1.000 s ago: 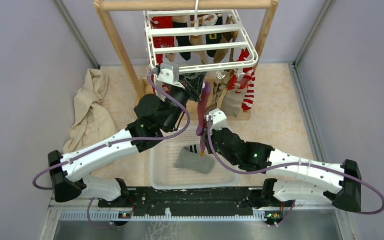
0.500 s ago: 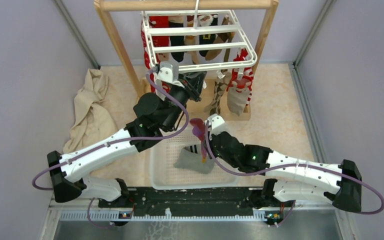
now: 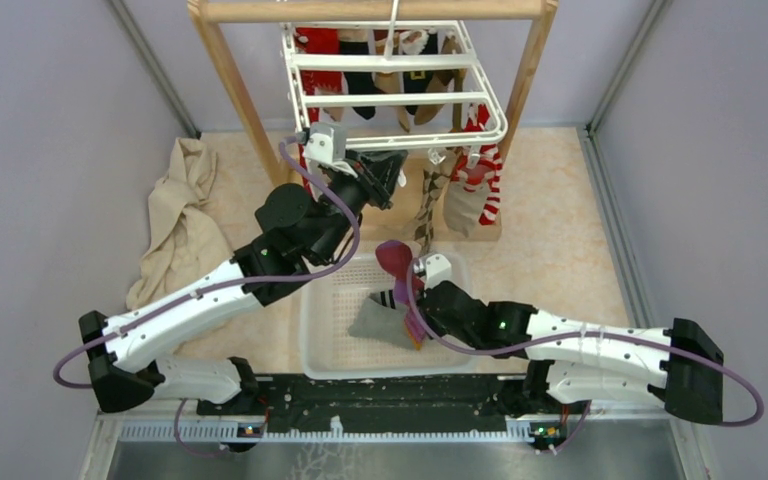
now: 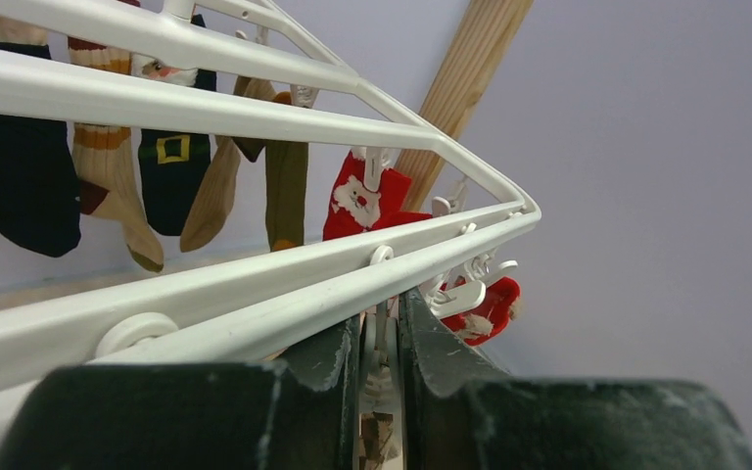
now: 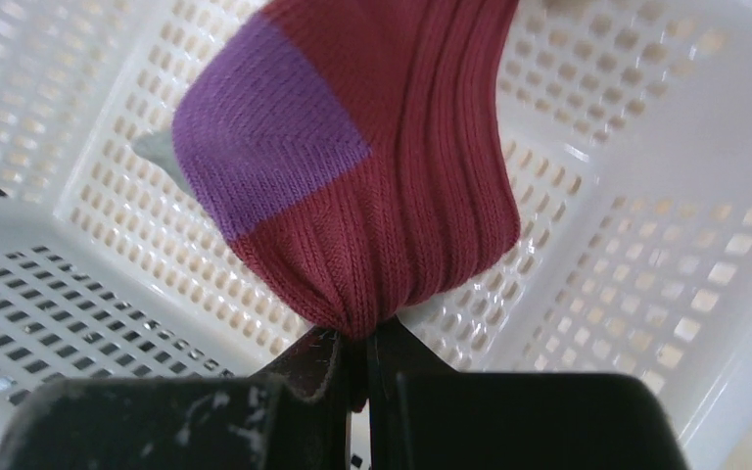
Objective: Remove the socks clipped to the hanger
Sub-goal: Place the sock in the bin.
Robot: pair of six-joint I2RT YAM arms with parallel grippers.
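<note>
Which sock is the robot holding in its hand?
The magenta sock with the purple heel, pinched in the right hand above the white basket. The rest hang on the hanger or lie inside.

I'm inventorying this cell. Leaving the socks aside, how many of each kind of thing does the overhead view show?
Robot arms: 2
Hanger: 1
Wooden frame: 1
Basket: 1
Beige cloth: 1
Total: 6
</note>
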